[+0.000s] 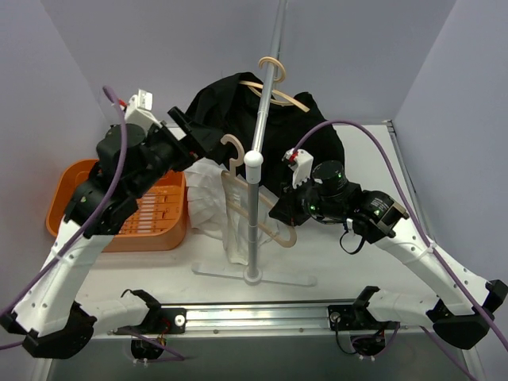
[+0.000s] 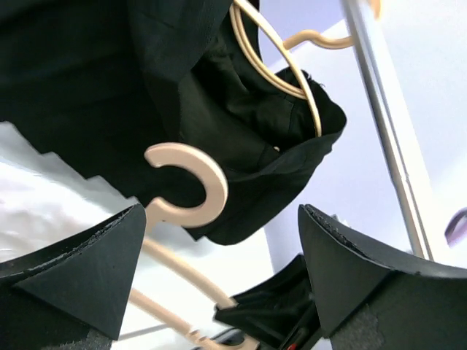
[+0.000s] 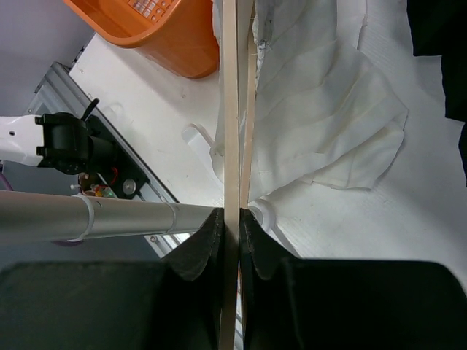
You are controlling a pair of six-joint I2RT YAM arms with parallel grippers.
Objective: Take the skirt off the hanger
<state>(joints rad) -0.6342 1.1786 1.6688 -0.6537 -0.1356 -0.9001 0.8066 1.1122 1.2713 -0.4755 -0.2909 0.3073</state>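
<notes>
**Hanger clamped on the right, skirt not yet off**

Our right gripper (image 3: 232, 227) is closed tight on the thin bar of the pale wooden hanger (image 3: 230, 109), beside the metal pole (image 1: 254, 214) of the stand. Our left gripper (image 2: 220, 219) has its fingers apart and holds nothing, with the hanger's hook (image 2: 214, 186) just beyond the gap. The white skirt (image 1: 208, 198) hangs from that hanger on the left side of the pole. Its pleated cloth spills onto the table (image 1: 341, 262) next to the orange basket (image 1: 151, 214). A black garment (image 1: 230, 103) hangs behind on a second hanger.

We judge the skirt light, soft and limp — it will fold and drag rather than hold a shape, and a thin pinch could slip. We cannot tell how it is fastened to the bar. With the right holding the hanger firm, the best hold for the left seems to be a gathered bunch of cloth near the waistband, close under the bar. We would pull along the bar, not down against it — a hard tug could snag the fabric or swing the hanger into the pole.
</notes>
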